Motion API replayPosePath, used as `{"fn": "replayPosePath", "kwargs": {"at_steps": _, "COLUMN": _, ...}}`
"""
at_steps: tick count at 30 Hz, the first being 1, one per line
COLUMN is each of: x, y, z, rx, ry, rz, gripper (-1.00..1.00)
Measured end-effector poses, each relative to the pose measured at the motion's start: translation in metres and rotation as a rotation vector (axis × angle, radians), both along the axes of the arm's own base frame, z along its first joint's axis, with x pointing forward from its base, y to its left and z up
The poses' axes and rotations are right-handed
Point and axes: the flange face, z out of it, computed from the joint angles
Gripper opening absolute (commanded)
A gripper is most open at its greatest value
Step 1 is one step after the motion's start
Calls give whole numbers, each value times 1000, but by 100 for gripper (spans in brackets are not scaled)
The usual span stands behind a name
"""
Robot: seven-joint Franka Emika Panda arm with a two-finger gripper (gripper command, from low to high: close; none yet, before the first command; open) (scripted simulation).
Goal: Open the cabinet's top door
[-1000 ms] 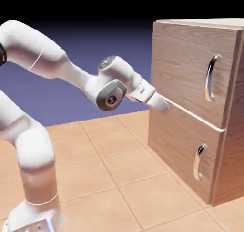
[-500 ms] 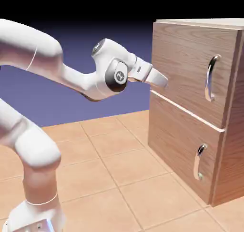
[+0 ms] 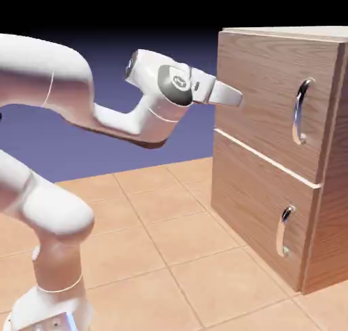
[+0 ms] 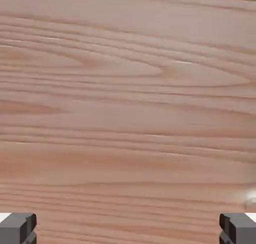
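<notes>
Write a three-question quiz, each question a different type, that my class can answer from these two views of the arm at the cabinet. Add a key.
1. True or false: the gripper has closed on the top door's handle.
2. In the exterior view, the gripper's tip shows in front of which panel? A) the top door B) the lower door C) the cabinet's top face
3. Fill in: the hand view is filled almost wholly by ____.

Key: 1 false, the handle is off toward the door's other edge, and the fingertips stand wide apart with nothing between them. 2 A. 3 wood grain.
</notes>
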Motion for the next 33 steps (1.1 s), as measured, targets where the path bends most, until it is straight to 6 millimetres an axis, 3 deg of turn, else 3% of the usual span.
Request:
{"fn": "replayPosePath", "kwargs": {"at_steps": 15, "x": 14, "y": -50, "z": -6, "rx": 39, "ry": -182, "rz": -19, "gripper": 100}}
{"fn": "replayPosePath", "kwargs": {"at_steps": 33, "x": 58, "y": -124, "z": -57, "rx": 94, "ry": -342, "rz": -11, "gripper": 100}}
